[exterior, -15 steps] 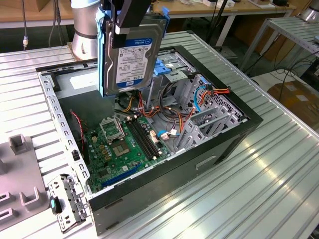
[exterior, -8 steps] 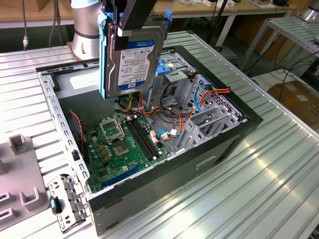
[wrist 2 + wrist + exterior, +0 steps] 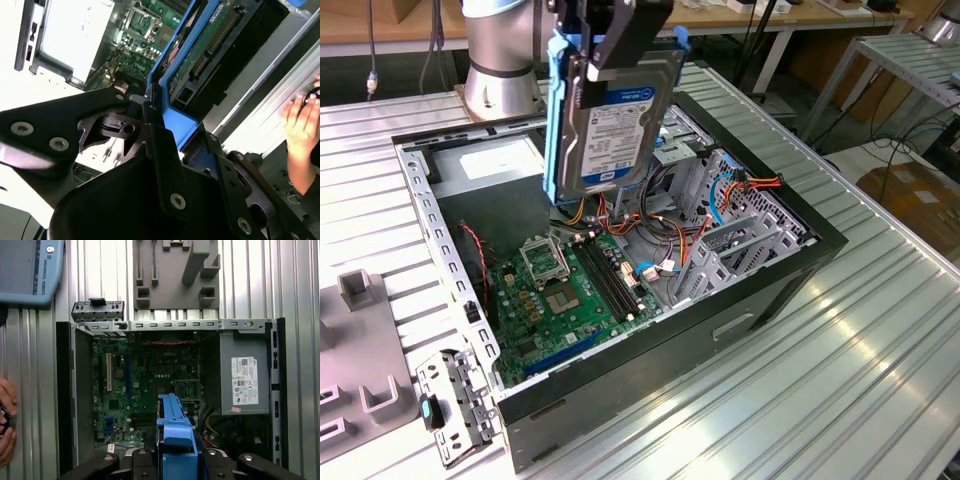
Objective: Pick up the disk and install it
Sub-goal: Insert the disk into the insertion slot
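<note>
1. The gripper is clenched on the upper edge of the disk. Its black fingers pinch the blue carrier.
2. The disk hangs nearly upright, label towards the exterior view, over the open computer case and clear of the metal table.
3. Directly beneath it lie a tangle of cables and the green motherboard.
4. The metal drive bay stands towards the exterior view's right, and the grey power supply sits at the case's far end.
5. Farther off, a grey fixture rests on the table beside the case.
6. A person's hand is at the table's edge.
</note>
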Controlling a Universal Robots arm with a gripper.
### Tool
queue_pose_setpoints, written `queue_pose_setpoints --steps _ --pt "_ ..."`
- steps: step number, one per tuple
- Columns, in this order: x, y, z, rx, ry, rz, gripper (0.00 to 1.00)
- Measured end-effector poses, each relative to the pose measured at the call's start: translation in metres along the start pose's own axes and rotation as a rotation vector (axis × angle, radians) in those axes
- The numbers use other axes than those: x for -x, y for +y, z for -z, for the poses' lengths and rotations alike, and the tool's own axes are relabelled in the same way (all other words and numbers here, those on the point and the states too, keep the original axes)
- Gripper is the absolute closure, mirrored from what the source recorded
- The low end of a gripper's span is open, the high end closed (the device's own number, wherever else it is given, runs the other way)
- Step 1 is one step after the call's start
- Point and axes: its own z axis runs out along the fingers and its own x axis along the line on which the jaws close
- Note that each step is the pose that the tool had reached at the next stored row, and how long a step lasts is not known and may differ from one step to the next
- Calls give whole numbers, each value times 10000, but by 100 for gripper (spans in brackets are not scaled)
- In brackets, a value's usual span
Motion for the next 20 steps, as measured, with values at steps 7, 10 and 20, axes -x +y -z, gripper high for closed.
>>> queue_pose_setpoints --steps 7,10,20 --pt "10 -366 -74 -8 199 -5 63" --pt "5 -413 -88 -9 249 -6 63" --pt "-351 -427 -111 -9 266 -8 63"
